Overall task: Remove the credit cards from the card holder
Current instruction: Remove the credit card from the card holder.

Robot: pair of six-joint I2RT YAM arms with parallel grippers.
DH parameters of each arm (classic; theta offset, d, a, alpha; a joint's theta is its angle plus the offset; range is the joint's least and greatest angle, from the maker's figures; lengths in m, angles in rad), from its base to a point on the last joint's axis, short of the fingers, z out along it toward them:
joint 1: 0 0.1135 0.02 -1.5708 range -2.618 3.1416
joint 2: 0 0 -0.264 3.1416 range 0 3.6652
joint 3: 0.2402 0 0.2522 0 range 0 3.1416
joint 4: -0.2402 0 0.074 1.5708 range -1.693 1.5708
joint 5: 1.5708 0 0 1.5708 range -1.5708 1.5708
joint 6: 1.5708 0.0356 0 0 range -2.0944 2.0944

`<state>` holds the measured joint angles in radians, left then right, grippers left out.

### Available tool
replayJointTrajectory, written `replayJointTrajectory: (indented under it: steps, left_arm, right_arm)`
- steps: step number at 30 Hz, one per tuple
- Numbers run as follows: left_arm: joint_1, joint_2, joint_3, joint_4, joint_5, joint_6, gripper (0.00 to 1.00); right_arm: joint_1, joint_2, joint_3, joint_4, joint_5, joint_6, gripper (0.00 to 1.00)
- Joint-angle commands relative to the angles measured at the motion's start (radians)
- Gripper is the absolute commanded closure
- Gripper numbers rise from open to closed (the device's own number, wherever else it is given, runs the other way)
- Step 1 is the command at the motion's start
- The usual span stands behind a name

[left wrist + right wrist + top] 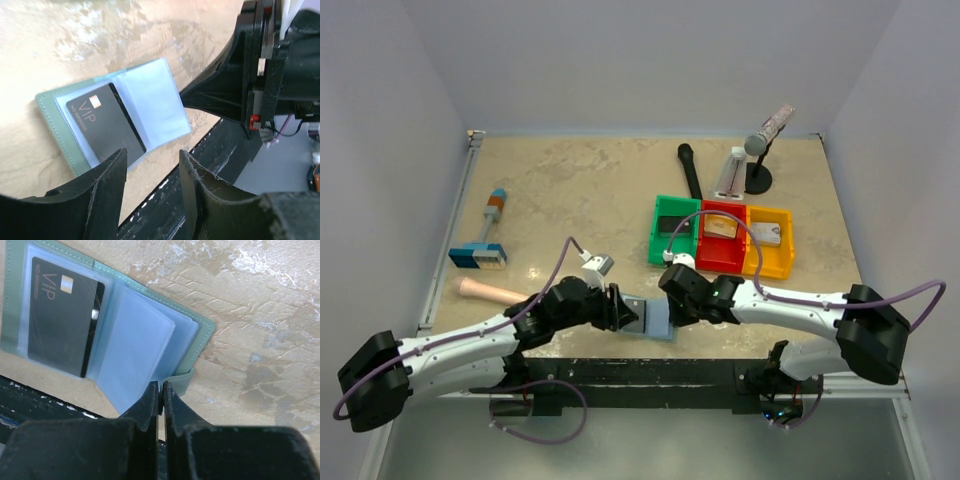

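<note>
With right hand (161, 387) clenched on the near edge of the card holder (150, 95), pin it open on the counter (580, 200). Bring left hand (152, 155), jaws apart and empty beside the holder, onto the dark card (107, 127) in its left-side sleeve. Pinch card only and draw flat along the sleeve.

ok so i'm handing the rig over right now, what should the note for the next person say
Left fingers: open, holding nothing, hovering at the holder's near edge.
Right fingers: shut, pinching the holder's right edge.
Holder: lies open between the two arms.
Done: three cards are out, one each in the green bin, red bin and yellow bin.
Left: the black VIP card sits in its sleeve and needs pulling out.
</note>
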<state>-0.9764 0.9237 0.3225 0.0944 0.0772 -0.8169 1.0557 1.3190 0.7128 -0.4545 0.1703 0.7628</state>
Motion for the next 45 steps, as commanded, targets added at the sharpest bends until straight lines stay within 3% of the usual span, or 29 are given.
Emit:
replayJointTrajectory:
  steps: [1, 7, 12, 14, 17, 21, 26, 29, 37, 45]
  left_arm:
    - [0.004, -0.098, -0.008, -0.093, -0.152, 0.001, 0.50]
    - [0.010, -0.117, -0.004, -0.157, -0.186, 0.001, 0.50]
    - [0.012, -0.112, 0.006, -0.156, -0.186, 0.007, 0.50]
    - [0.013, -0.125, 0.006, -0.147, -0.186, 0.010, 0.50]
    - [0.022, -0.129, 0.003, -0.111, -0.150, 0.021, 0.50]
    - [0.028, -0.100, 0.003, -0.012, -0.099, 0.030, 0.52]
    - [0.033, -0.028, -0.008, 0.044, -0.082, 0.018, 0.68]
    - [0.035, 0.019, -0.011, 0.053, -0.082, 0.007, 0.76]
    - [0.035, 0.105, -0.042, 0.087, -0.108, -0.018, 0.82]
    - [0.035, 0.142, -0.066, 0.090, -0.129, -0.036, 0.86]
  right_arm:
    - [0.007, -0.041, 0.008, -0.038, 0.064, 0.010, 1.00]
    - [0.007, -0.063, 0.034, -0.113, 0.096, -0.017, 0.98]
    - [0.007, -0.133, 0.068, -0.194, 0.159, -0.062, 0.68]
    - [0.007, -0.170, 0.080, -0.196, 0.169, -0.094, 0.63]
    - [0.007, -0.228, 0.068, -0.106, 0.076, -0.135, 0.63]
    - [0.007, -0.270, -0.012, 0.173, -0.150, -0.114, 0.70]
    - [0.006, -0.155, -0.035, 0.315, -0.238, 0.007, 1.00]
    - [0.004, -0.103, -0.064, 0.394, -0.245, 0.088, 1.00]
    - [-0.020, 0.008, -0.102, 0.447, -0.249, 0.216, 1.00]
    - [-0.045, 0.060, -0.119, 0.450, -0.256, 0.262, 0.83]
